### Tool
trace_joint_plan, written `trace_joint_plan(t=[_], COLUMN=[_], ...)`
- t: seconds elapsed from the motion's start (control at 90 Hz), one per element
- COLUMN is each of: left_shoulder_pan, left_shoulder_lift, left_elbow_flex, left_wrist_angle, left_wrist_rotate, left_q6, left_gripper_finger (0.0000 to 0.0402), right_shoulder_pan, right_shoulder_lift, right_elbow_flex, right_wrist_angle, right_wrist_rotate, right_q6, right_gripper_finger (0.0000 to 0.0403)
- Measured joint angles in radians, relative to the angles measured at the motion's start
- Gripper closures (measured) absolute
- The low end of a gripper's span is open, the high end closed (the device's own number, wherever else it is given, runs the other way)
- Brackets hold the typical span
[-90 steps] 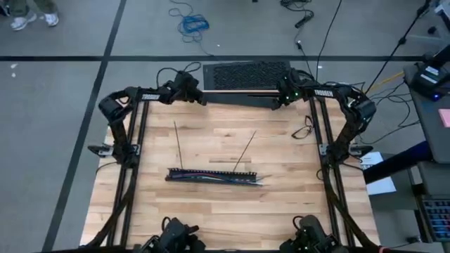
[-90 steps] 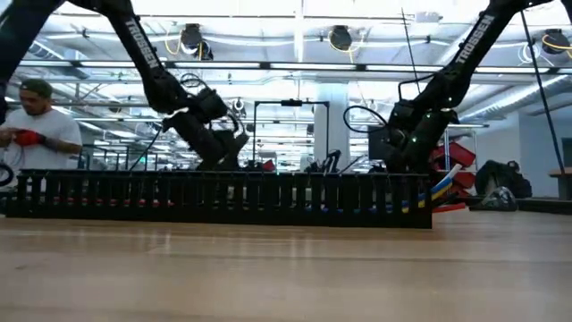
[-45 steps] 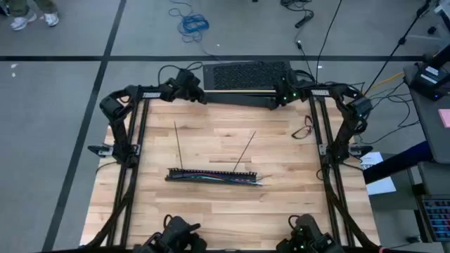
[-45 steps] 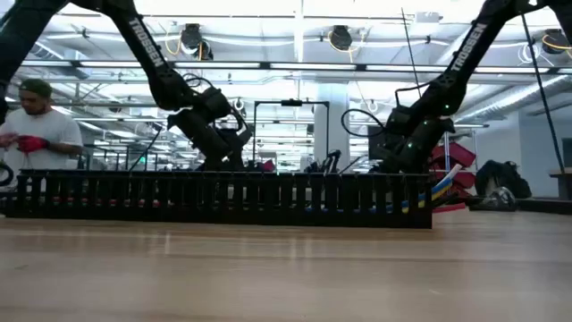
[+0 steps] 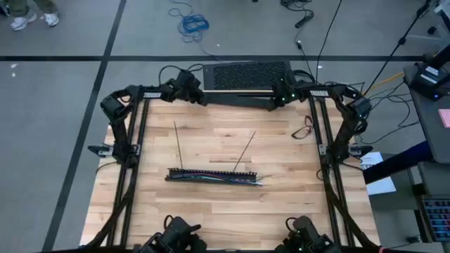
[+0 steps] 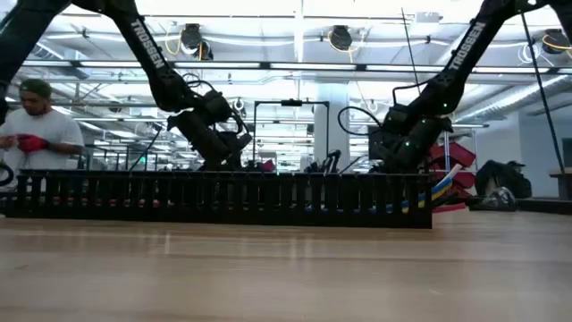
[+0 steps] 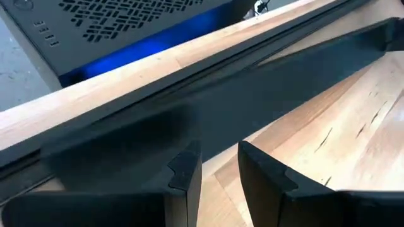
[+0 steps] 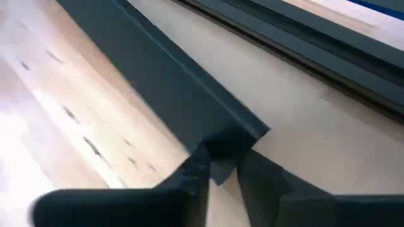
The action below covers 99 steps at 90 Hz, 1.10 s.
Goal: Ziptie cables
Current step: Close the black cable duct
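Bright overhead light, blurry wrist cams

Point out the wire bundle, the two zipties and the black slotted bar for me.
cables (image 5: 211, 178), high view, middle of bundle.
zipties (image 5: 178, 146), high view, left strip's straight tail.
black slotted bar (image 6: 223, 197), low view, slotted side wall.

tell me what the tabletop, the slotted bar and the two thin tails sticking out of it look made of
Tabletop: wood, butcher-block style, with pale glued strips and visible grain, smooth finish. Slotted bar: probably matte black plastic, given its even comb of moulded fingers; painted metal can't be ruled out. Thin tails, the zipties: likely dark flexible plastic; too thin to judge the finish.
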Motion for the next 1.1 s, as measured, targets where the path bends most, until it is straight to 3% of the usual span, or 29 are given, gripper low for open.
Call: trace_joint_plan(t=[0.067,0.2,0.367,0.6,0.756,0.933,1.1], left_shoulder_pan=[-0.001,-0.010,-0.038,-0.124,-0.173,-0.237,-0.326], left_shoulder_lift=[0.000,0.000,-0.017,-0.207,-0.331,-0.317,-0.237], left_elbow_flex=[0.000,0.000,0.000,0.000,0.000,0.001,-0.001], left_wrist_angle=[0.000,-0.007,-0.005,-0.014,-0.021,-0.114,-0.223], left_wrist_rotate=[0.000,0.006,0.100,0.128,0.075,0.053,-0.169], left_q6=[0.000,-0.002,0.019,0.249,0.456,0.593,0.763], left_gripper_finger=[0.0301,0.0301,0.0301,0.0301,0.0301,0.0301,0.0301], right_shoulder_pan=[0.005,0.023,0.061,0.154,0.240,0.352,0.431], right_shoulder_lift=[0.000,-0.004,-0.011,-0.079,-0.184,-0.292,-0.336], right_elbow_flex=[0.001,0.001,0.004,0.000,-0.005,-0.004,-0.004], right_wrist_angle=[-0.006,-0.056,-0.162,-0.322,-0.460,-0.543,-0.565], right_wrist_rotate=[-0.019,-0.038,-0.031,0.088,0.210,0.272,0.270], right_q6=[-0.025,-0.060,-0.133,-0.219,-0.278,-0.300,-0.273], right_gripper_finger=[0.0392,0.0399,0.0401,0.0402,0.0401,0.0401,0.0402])
